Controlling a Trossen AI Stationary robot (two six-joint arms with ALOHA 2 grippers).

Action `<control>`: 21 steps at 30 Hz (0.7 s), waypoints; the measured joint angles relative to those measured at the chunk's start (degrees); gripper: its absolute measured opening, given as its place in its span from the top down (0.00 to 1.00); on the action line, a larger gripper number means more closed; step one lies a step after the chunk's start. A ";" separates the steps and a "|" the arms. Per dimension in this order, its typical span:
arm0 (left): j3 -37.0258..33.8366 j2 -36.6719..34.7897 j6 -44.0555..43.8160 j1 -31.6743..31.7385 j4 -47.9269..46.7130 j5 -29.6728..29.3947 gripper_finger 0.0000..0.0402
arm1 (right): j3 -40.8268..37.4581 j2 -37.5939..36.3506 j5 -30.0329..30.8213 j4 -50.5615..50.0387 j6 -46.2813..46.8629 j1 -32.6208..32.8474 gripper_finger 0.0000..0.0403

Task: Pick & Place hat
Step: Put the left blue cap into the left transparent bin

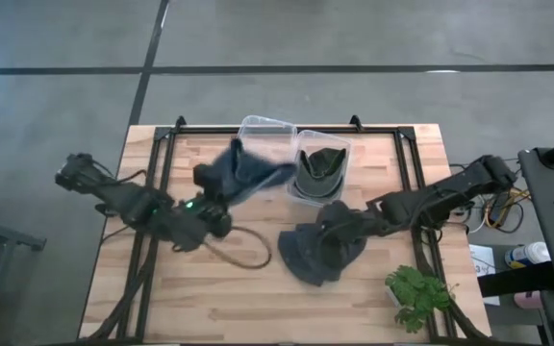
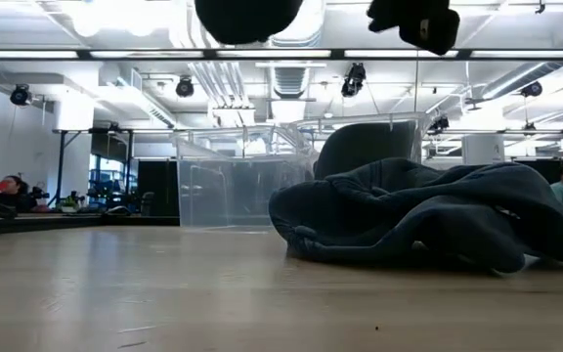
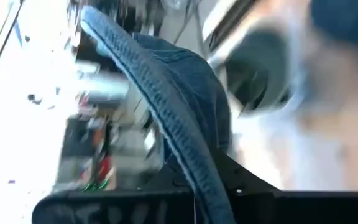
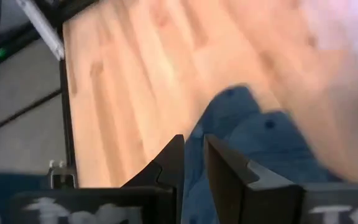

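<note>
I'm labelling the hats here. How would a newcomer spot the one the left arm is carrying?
Start at the two clear bins at the wooden table's back edge. The blue denim hat hangs over the left bin's front, shut in the left gripper. Unlike the others, it is lifted, not lying down.

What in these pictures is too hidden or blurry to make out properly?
- Left gripper: high view, the denim hat it holds covers its fingertips.
- Clear bin: high view, the lifted hat hides its inside.
- Hat on the table: right wrist view, motion blur smears its edges.
- Plant: unseen in the low view.
</note>
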 joint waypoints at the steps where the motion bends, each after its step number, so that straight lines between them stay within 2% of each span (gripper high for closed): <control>1: -0.56 0.50 0.09 1.28 -0.78 -0.05 0.98 | 0.00 -0.38 0.42 0.15 0.04 -0.13 0.85; 4: -3.02 1.98 -2.23 5.23 -3.53 1.07 0.99 | 0.00 -1.26 0.57 0.00 2.64 -0.82 0.85; 8: -7.50 3.55 -1.70 12.41 -1.92 2.21 0.99 | 0.00 -1.57 0.76 0.35 4.90 -0.79 0.85; 15: -15.31 6.13 1.31 25.39 5.35 12.04 0.99 | 0.00 -1.25 0.74 0.43 7.75 -0.12 0.85; 21: -17.37 8.27 3.93 27.34 10.59 19.30 0.98 | 0.00 -0.84 0.73 0.47 9.09 0.78 0.85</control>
